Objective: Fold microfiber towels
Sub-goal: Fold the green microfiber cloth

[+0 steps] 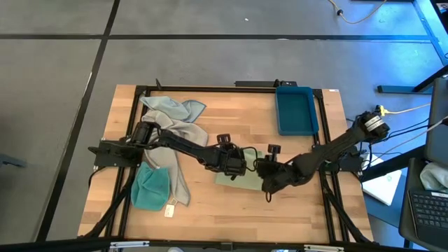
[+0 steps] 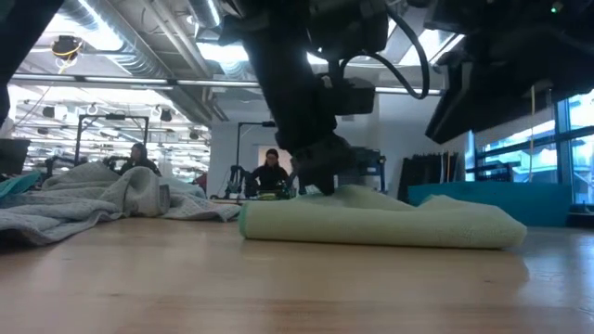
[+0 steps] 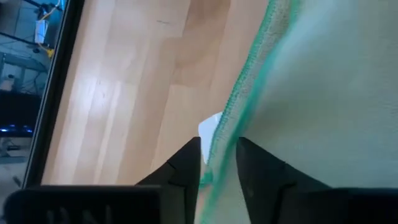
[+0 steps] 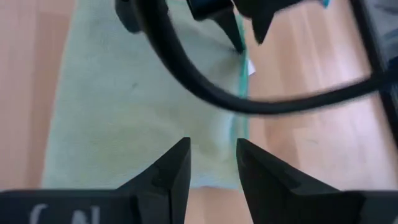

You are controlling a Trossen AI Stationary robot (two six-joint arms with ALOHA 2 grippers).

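Mid-tabletop (image 1: pixel 210 210), the pale green towel (image 1: pixel 241 178) lies folded and flat, with both arms crowded over it. The left gripper (image 3: pixel 217 163) has its fingers slightly parted astride the towel's teal-stitched edge, while the right gripper (image 4: pixel 211 163) hovers well above the cloth, fingers apart and holding nothing. By the look of it this fold is being finished; next comes closing the right gripper, with both arms staying at this towel.
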